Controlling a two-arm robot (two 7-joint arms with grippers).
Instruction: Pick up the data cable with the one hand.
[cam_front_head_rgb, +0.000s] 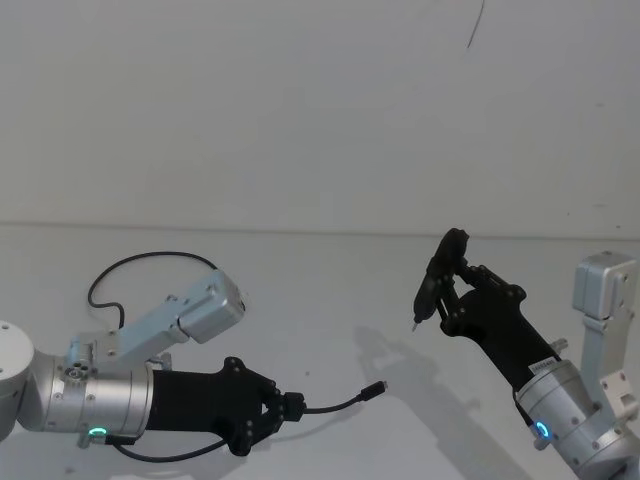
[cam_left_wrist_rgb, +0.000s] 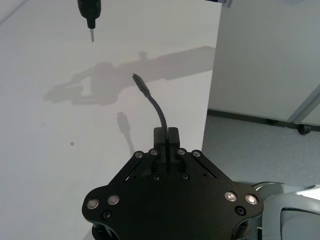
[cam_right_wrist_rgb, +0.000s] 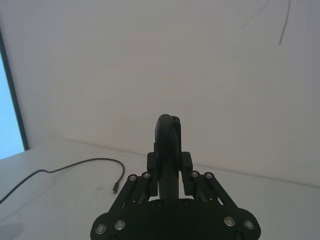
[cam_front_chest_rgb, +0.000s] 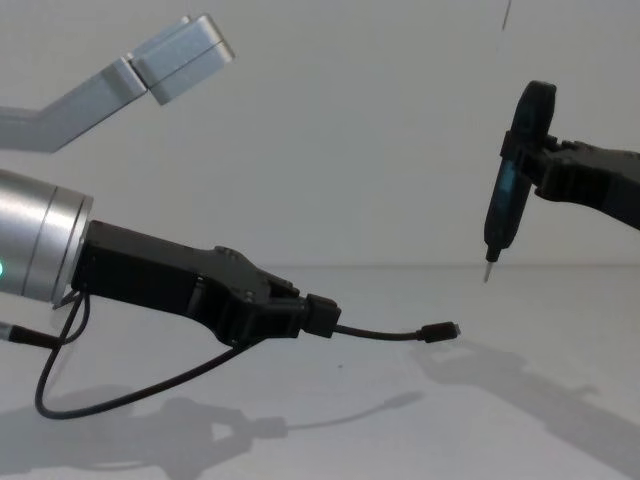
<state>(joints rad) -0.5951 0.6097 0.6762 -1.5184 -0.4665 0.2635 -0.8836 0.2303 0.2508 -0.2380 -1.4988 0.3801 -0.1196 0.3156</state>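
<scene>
No readable text or labels

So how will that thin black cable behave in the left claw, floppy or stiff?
Probably springy over short spans: the data cable juts almost level from the left claw. Its long tail sags in a loop, so likely floppy and light. Being thin, it might slip. The right claw holds a pen-shaped tool.

Black angular left gripper (cam_front_chest_rgb: 320, 318) on a silver cylindrical wrist reaches in from the left, its 2 fingers pinched on a thin black flexible cable (cam_front_chest_rgb: 385, 335). 1 small dark plug (cam_front_chest_rgb: 440, 331) juts free to the right, above the white table (cam_front_chest_rgb: 600, 300). The rest of the cable loops down under the wrist. Upper right, the slim black right gripper (cam_front_chest_rgb: 535, 150) clamps a black pen-shaped tool (cam_front_chest_rgb: 500, 215), metal tip down.
</scene>
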